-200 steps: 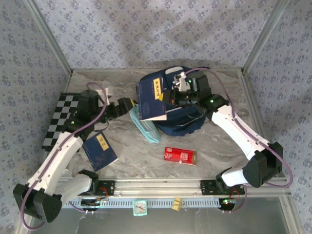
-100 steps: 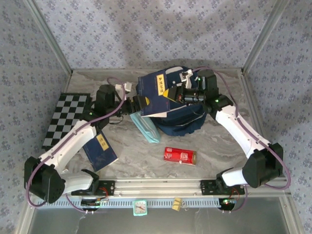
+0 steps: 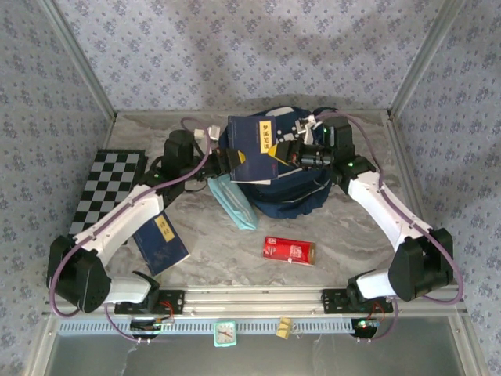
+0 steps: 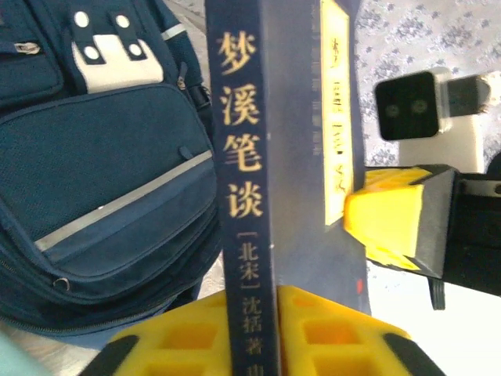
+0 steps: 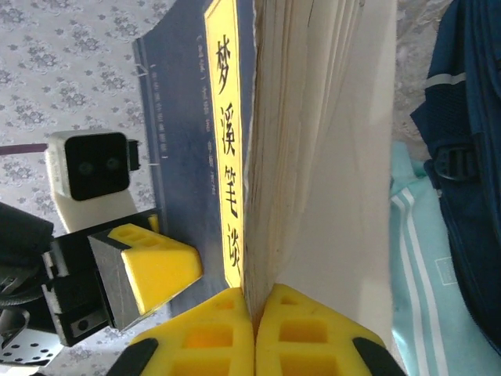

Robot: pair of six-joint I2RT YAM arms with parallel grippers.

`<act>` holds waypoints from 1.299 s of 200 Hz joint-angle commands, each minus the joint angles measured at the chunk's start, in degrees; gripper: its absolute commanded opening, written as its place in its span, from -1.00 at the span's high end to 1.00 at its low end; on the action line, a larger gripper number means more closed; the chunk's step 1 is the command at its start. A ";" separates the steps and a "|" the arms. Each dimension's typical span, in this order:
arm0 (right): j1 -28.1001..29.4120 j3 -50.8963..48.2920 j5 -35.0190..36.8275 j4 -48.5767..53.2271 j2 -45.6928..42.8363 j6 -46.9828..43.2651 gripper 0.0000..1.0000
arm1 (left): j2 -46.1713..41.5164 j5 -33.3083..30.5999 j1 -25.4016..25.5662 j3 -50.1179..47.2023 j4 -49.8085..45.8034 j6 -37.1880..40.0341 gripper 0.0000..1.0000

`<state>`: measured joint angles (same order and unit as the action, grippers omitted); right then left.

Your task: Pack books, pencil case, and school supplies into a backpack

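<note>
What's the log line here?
left gripper: shut on navy book | right gripper: shut on navy book | navy book: over backpack

— Where am I looking from?
— My top camera sits high above the near edge, facing down on the grey marbled tabletop (image 3: 352,227). My wrist cameras sit close over the left gripper (image 4: 254,313) and right gripper (image 5: 254,301), facing each other.
— Overlap?
— All three catch the thin navy blue paperback book (image 3: 250,149).

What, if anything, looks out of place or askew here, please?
The thin navy blue paperback book hangs tilted over the large navy blue fabric backpack, pinched by the left end effector and the right end effector at once; its pages fan apart.
</note>
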<state>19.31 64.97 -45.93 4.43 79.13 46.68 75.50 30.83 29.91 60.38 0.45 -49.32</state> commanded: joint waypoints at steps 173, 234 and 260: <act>-2.71 -5.75 -5.38 -7.77 -4.17 6.49 -0.12 | 7.13 -3.32 3.22 6.30 9.75 -2.08 1.00; -3.54 -4.11 -2.61 1.02 -3.83 0.72 0.97 | 7.17 -3.99 3.84 6.99 4.36 2.27 0.96; -4.32 -3.77 -0.45 6.27 -5.86 -2.59 1.00 | 6.70 -5.35 4.22 8.45 -1.01 8.05 0.43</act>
<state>15.99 59.40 -48.45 4.10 76.09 48.88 82.26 26.52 33.54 65.08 3.57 -48.05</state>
